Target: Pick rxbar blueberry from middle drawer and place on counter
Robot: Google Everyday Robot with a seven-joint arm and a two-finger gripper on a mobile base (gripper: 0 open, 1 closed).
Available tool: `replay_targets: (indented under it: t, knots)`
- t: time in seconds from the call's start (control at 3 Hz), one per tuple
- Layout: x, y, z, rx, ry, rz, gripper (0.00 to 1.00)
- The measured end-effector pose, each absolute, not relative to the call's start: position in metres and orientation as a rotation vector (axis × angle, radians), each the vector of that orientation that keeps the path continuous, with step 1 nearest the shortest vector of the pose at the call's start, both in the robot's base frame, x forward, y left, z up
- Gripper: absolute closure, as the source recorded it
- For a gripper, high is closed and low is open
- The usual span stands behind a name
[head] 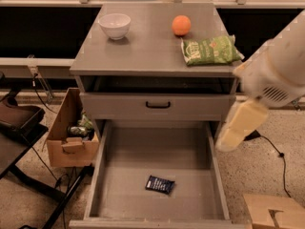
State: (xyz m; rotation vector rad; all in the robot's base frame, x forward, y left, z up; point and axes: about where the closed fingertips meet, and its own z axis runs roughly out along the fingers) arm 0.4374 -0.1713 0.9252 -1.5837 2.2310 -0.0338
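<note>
A: So, where's the gripper [234,133]?
B: At the low end of the arm [281,66], by the right wall of the drawer [215,166]. Open or closed: open.
A: And rxbar [159,184]?
B: Down-left of gripper, flat on drawer floor, near front, clear of the walls.
A: Counter [147,46]?
B: Up-left of gripper. Chip bag [209,50] is closest to it, then orange [181,25], bowl [115,26] farthest. Cardboard box [64,128] on far side of drawer.

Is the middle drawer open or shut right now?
Open: the middle drawer is pulled out, floor exposed, rxbar blueberry lying flat inside. The gripper hangs by its right wall.
</note>
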Motion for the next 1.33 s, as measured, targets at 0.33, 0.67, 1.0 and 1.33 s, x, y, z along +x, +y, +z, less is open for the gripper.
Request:
replay_targets:
  t: [0.33,0.67,1.0,1.33]
  knots:
    - [0.447,-0.124,0.846,-1.52,2.29,0.033,0.0]
    - [0.49,-0.06,0.763,-1.491,2.283,0.033,0.0]
    - [0.525,-0.02,0.719,-1.435,2.262,0.064,0.0]
    - [0.529,-0.016,0.72,-1.407,2.261,0.066,0.0]
